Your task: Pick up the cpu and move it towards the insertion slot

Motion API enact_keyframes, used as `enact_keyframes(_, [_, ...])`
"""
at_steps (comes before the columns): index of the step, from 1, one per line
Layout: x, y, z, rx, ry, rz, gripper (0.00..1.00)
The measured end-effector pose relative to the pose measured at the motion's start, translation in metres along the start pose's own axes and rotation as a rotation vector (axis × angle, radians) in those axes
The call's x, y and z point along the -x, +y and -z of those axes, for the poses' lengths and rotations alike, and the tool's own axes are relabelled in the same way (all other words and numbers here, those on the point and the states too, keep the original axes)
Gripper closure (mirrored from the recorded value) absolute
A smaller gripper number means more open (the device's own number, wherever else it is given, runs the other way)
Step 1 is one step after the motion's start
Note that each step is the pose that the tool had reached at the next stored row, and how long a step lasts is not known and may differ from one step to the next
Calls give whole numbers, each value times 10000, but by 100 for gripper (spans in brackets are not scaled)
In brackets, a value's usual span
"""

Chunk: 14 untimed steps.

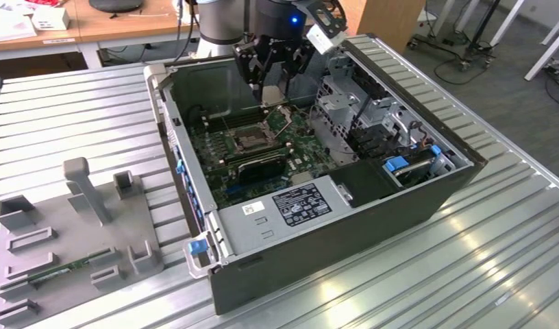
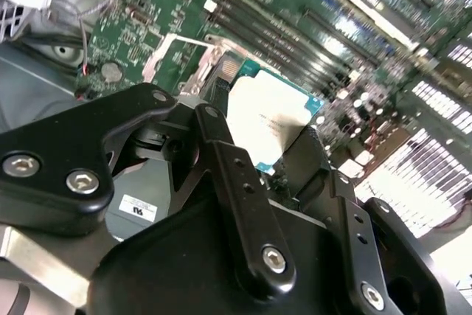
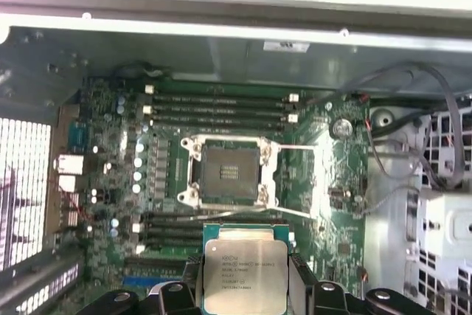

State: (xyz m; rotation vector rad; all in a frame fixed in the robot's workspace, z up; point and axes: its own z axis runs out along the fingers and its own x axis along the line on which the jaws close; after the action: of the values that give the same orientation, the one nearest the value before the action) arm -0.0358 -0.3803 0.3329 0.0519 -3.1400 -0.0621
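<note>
Above the insertion slot, claw grips cpu

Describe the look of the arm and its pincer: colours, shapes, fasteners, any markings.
The pincer is matte black, built of angular linkage bars joined by silver hex-head screws. In the exterior view the arm above it is light grey with a black wrist section showing a small blue light, and a black cable runs alongside.

Bright overhead glare, blurred wrist views
</note>
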Motion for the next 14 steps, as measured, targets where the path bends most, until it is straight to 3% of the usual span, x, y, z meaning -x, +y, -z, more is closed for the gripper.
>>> enact_keyframes(8, [-13, 261, -59, 1, 0, 0, 45])
enact_keyframes(14, [-23, 357, -119, 2, -1, 0, 45])
